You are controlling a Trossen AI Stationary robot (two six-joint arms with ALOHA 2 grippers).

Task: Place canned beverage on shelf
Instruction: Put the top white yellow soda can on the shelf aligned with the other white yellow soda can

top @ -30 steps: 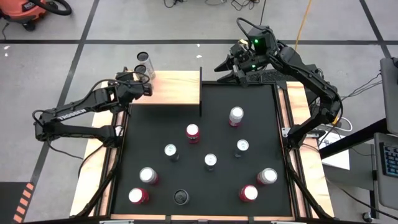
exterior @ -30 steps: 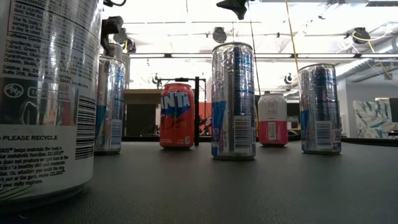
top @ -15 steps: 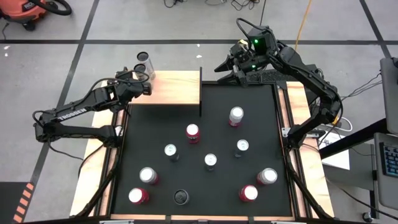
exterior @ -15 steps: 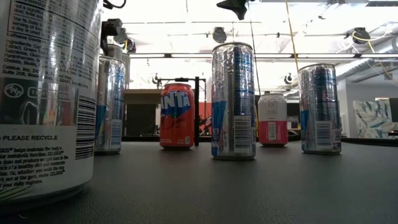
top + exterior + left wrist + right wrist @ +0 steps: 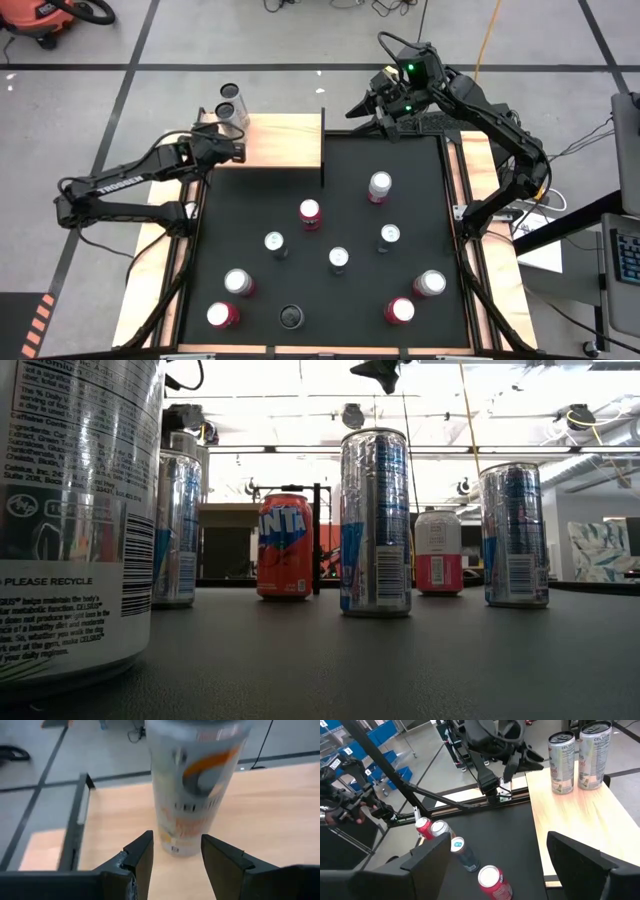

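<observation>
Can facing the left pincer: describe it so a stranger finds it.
Find the pale wooden shelf beside the left arm. Two cans stand at its outer end; yours is the dark-topped can directly before the open left pincer, not the can behind it.

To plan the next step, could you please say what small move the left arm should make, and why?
Probably draw the left claw straight back: it is open, and the can stands upright on the shelf just beyond its tips, so a sideways swing could topple it.

Left pincer (image 5: 172,857) open; right pincer (image 5: 512,862) open.
</observation>
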